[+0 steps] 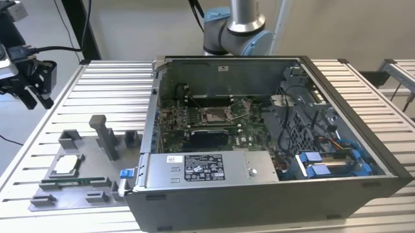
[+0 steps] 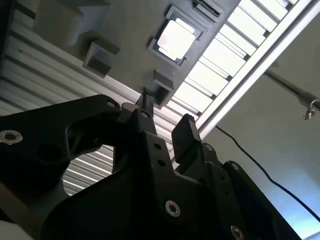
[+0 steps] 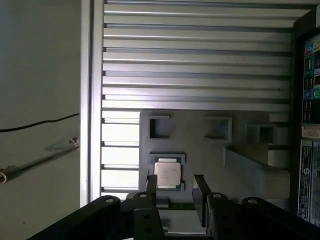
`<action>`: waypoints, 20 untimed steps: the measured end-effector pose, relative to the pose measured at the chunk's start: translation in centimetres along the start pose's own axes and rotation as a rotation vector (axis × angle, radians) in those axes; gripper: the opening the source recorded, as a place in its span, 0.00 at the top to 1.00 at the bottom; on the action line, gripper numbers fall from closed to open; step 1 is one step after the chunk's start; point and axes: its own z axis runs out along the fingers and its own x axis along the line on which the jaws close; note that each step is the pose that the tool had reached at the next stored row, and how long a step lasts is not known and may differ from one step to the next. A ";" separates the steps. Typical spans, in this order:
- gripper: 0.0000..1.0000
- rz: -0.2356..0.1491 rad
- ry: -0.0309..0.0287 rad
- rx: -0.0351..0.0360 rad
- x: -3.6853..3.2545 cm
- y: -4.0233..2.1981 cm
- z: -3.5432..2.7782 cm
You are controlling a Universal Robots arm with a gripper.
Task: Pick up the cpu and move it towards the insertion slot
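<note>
Gripper (image 1: 39, 103) jaws apart, empty; arm (image 1: 236, 29) cut off. Cpu (image 3: 167, 174) in fixture (image 3: 200, 145), fixture partly hidden behind fingers (image 3: 150, 187). Slot (image 1: 214, 115) dim inside case (image 1: 272, 194).

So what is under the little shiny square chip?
The cpu lies in a shallow recess of the grey fixture, which sits on the slatted table. The recess floor beneath it is hidden by the chip itself.
</note>
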 end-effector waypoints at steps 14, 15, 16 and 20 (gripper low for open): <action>0.00 0.001 0.0008 0.0014 0.08 -0.03 1.34; 0.00 0.001 0.0007 0.0014 0.08 -0.04 1.53; 0.00 0.001 0.0008 0.0015 0.08 -0.05 1.70; 0.00 0.001 0.0009 0.0015 0.10 -0.08 2.43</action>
